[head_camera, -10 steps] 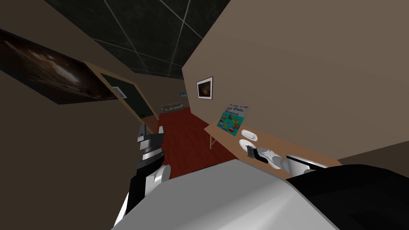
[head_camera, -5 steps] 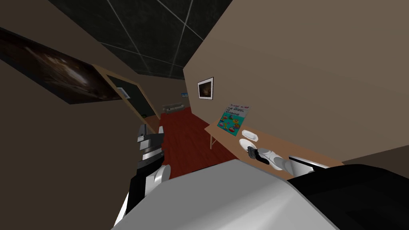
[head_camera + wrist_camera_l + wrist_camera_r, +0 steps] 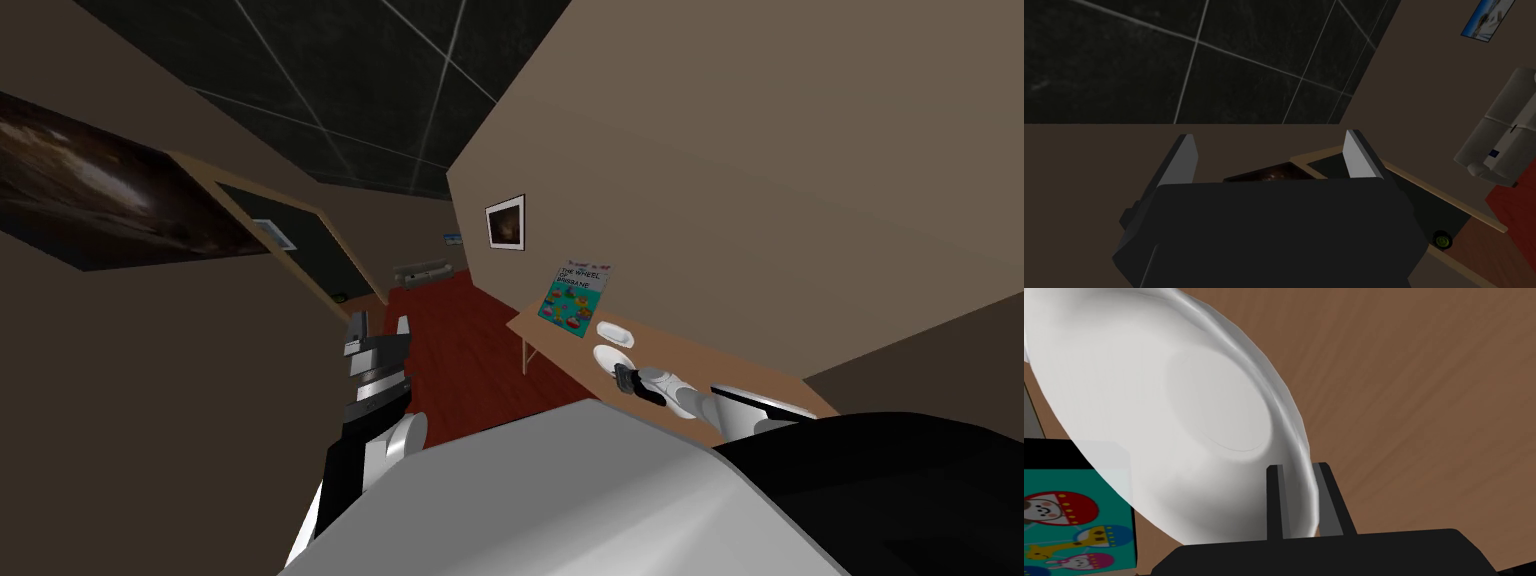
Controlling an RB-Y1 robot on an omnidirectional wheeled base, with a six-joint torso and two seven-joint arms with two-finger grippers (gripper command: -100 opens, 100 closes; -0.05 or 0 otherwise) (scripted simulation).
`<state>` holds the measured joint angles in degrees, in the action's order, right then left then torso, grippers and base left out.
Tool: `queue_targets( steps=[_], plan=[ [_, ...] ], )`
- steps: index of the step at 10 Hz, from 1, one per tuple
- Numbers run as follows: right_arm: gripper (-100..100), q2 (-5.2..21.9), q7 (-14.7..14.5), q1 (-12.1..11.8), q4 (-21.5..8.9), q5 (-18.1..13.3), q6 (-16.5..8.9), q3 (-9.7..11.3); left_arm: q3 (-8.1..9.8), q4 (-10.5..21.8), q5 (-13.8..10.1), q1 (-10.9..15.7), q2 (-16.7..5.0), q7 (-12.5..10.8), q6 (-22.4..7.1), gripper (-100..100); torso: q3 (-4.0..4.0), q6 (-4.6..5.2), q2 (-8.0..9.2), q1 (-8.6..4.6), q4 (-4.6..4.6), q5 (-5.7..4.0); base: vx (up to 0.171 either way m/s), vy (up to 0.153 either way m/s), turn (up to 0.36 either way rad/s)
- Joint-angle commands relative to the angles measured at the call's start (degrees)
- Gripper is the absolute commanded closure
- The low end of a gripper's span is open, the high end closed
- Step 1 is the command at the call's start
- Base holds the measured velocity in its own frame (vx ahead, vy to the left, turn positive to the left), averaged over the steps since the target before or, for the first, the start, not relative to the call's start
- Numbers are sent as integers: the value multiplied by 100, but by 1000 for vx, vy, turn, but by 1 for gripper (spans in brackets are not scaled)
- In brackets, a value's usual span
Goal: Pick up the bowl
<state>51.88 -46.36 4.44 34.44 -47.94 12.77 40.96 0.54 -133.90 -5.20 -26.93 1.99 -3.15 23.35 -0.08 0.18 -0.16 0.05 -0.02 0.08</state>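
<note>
my head view has swung slightly, yet the right gripper (image 3: 1298,468) stays pinched narrow on the rim of the white bowl (image 3: 606,355), right of centre on the table (image 3: 700,362), so the grasp looks set and only the lift remains; left gripper (image 3: 1269,145) hangs wide.

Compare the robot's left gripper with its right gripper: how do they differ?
The left gripper has its jaws wide open around nothing; the right gripper has its jaws shut on the rim of the white bowl. The left gripper is clear of the wooden table; the right gripper reaches over it. Both have a dark box body.
</note>
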Motion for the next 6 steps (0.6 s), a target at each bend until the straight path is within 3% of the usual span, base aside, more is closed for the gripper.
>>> queue_targets(
  steps=[1, 2, 3, 5, 6],
  plan=[
    [100, -13, -92, 286, -63, 30, 128, 286, 0, 0, 0, 0, 0, 0, 0, 0, 0, 0, 0, 0, 0, 0, 82, 33, -477],
    [100, -13, -92, 310, -63, 30, 128, 308, 0, 0, 0, 0, 0, 0, 0, 0, -3, 1, -6, 6, -1, 3, 53, 33, -141],
    [100, -58, -175, 495, -147, 49, 214, 475, -1, 0, 0, 2, 0, 0, 0, 0, -1, -19, -5, 10, 4, 2, 49, 16, -215],
    [100, -58, -175, 524, -147, 49, 214, 475, -1, 0, 0, 2, 0, 0, 0, 0, 3, -19, 0, 6, 6, 5, 20, 11, -46],
    [100, -103, -258, 738, -231, 67, 300, 642, -1, 0, 0, 2, 0, 0, 0, 0, 7, -23, 7, 5, 9, 6, 30, 6, -245]
  ],
)
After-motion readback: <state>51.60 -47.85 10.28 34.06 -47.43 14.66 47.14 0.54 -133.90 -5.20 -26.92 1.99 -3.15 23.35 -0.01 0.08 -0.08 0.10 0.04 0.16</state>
